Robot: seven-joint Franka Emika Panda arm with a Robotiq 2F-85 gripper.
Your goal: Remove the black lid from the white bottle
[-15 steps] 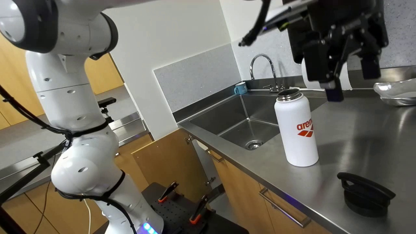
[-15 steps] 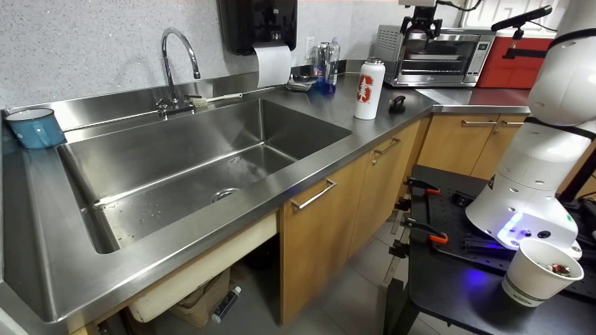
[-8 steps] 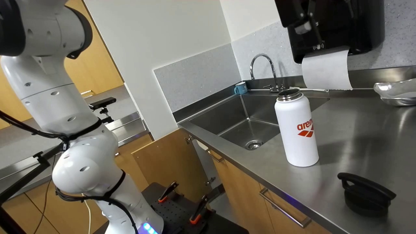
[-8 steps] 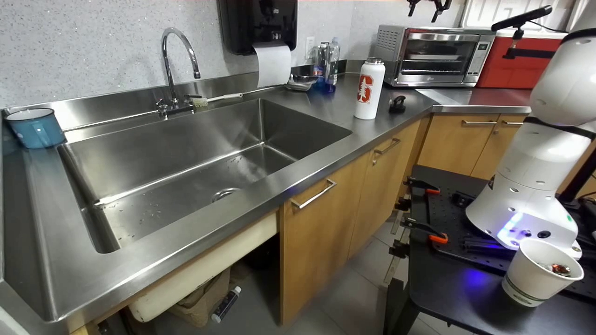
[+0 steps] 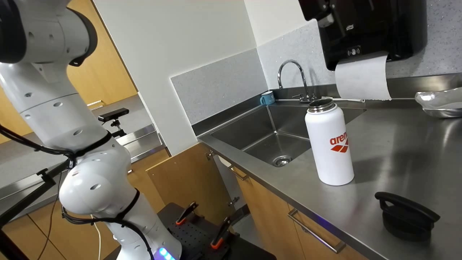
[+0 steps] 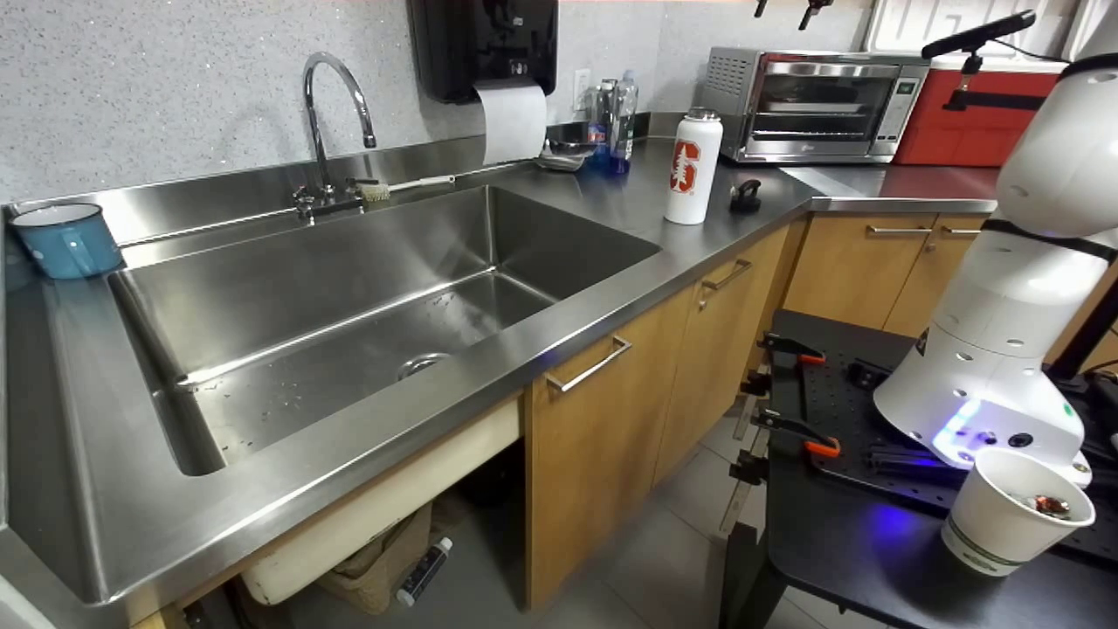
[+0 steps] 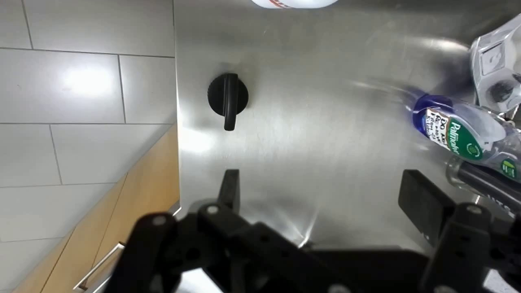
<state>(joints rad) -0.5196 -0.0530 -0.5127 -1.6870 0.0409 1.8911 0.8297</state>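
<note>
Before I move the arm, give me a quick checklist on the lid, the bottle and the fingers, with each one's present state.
1. Black lid off the white bottle: ok, it rests apart from it on the counter.
2. White bottle upright: ok, in both exterior views.
3. Fingers open, nothing held: ok, spread wide in the wrist view.
4. Clearance between fingers and the Palmolive bottle: ok, the fingers are well above it.
5. Fingers wholly in frame in both exterior views: not ok, cut off at the top.
</note>
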